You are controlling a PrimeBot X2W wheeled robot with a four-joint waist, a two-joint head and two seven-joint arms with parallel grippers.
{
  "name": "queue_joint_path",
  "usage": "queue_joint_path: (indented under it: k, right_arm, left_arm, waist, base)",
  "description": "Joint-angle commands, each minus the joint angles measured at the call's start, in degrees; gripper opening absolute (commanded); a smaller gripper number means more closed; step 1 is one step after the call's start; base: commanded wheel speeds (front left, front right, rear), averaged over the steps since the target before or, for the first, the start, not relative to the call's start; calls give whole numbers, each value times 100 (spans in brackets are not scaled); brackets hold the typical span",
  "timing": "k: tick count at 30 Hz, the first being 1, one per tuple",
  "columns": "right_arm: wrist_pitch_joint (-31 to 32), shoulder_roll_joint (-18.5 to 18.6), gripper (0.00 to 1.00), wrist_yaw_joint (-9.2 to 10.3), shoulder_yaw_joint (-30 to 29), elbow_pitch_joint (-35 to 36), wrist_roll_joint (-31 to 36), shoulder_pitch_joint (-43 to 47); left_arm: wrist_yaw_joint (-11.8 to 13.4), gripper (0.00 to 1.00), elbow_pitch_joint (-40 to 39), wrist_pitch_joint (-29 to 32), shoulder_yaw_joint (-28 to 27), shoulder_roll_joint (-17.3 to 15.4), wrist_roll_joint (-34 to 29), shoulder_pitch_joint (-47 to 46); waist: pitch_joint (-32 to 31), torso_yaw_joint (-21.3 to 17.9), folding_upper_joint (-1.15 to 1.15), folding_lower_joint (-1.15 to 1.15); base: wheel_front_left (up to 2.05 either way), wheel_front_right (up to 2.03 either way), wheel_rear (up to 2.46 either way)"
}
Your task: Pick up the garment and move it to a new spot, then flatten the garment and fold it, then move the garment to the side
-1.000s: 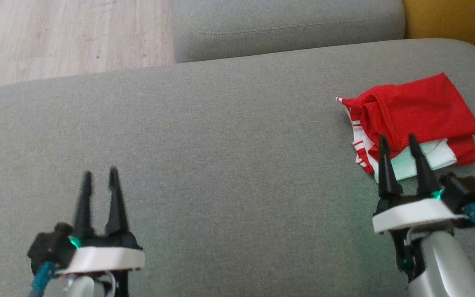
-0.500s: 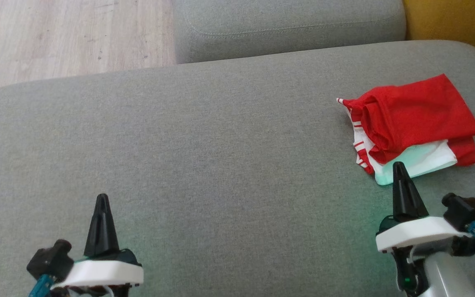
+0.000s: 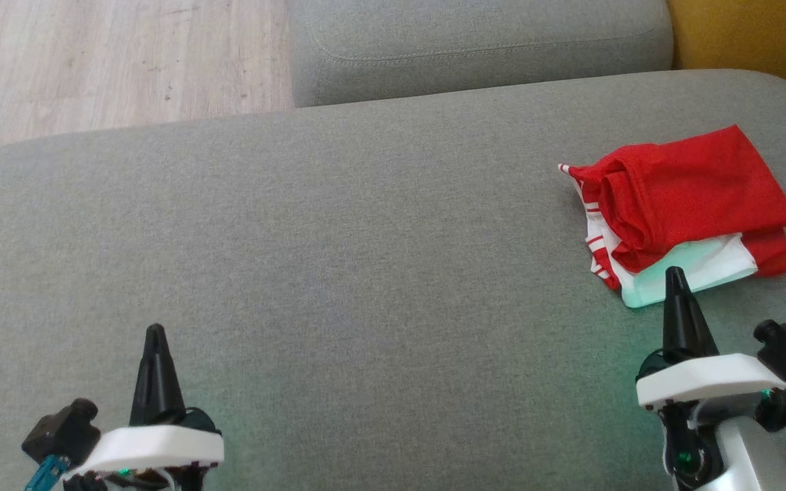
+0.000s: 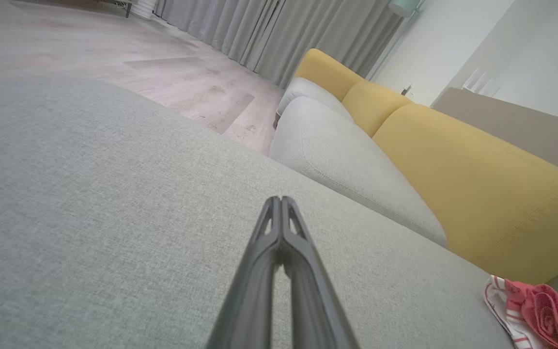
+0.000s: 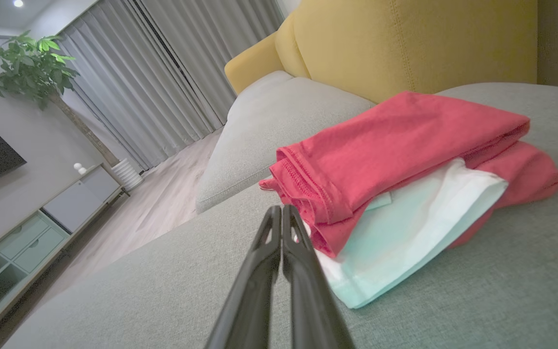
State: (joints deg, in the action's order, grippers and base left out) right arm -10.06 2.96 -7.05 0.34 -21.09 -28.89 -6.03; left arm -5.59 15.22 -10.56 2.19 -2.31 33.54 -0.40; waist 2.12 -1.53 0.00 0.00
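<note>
Red cloth over a white layer, with red-and-white striped edging at its left side, the garment lies folded on the far right part of the grey seat cushion, near the cushion's right edge. The red fold sits on top and the white part sticks out from under it toward the robot.

The right gripper is at the lower right of the head view, just on the near side of the garment. Its two dark fingers are pressed together into a single point and grip nothing. That point lines up with the near edge of the white layer. In the right wrist view the closed tips sit just before the stitched red hem, left of the white flap; whether they touch the cloth cannot be told.

The left gripper is at the lower left, well apart from the garment, with bare grey cushion between them. Its fingers are also closed tight and empty, above the fabric of the seat.

Beyond the seat lies a second grey cushion, with a yellow backrest to the right and pale wooden floor to the left
</note>
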Motion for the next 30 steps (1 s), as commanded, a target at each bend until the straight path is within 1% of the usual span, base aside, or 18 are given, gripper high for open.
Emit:
queue_joint_path:
  k: [1, 30]
  right_arm:
    - [31, 8, 0, -12, -21, 225, -176, -220]
    - [530, 3, 0, -22, -227, 372, -2060, -157]
  left_arm:
    - [-34, 0, -176, 48, -95, -16, 149, -277]
    - [-82, 0, -158, 556, -333, -28, 1901, -369]
  waist:
    - [-3, 2, 0, 0]
    - [-61, 48, 0, 0]
  base:
    - [0, 0, 0]
    - [0, 0, 0]
